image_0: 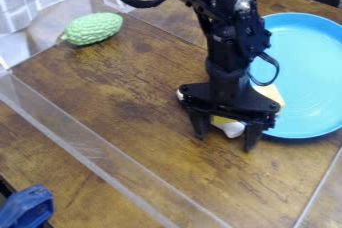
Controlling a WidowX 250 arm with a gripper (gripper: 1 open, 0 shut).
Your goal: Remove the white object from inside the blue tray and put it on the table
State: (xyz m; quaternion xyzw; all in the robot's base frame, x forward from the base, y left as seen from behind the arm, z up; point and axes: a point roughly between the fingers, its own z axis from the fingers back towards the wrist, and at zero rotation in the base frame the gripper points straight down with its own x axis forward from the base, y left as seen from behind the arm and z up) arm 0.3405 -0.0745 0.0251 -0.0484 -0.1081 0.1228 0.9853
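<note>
The blue tray (305, 52) lies on the table (120, 92) at the right. My gripper (229, 132) points down at the tray's near-left rim, jaws wide open. Between the fingers (202, 124) shows a small piece of the white object (231, 127), low by the rim; most of it is hidden by the hand. I cannot tell whether the fingers touch it. Nothing is gripped. A yellow box (271, 94) lies in the tray just behind the gripper, largely covered by the arm.
A green bumpy toy vegetable (94, 27) lies at the table's back left. Clear acrylic panels (80, 152) edge the table at the front and left. A blue thing (24, 208) sits outside the panel at the bottom left.
</note>
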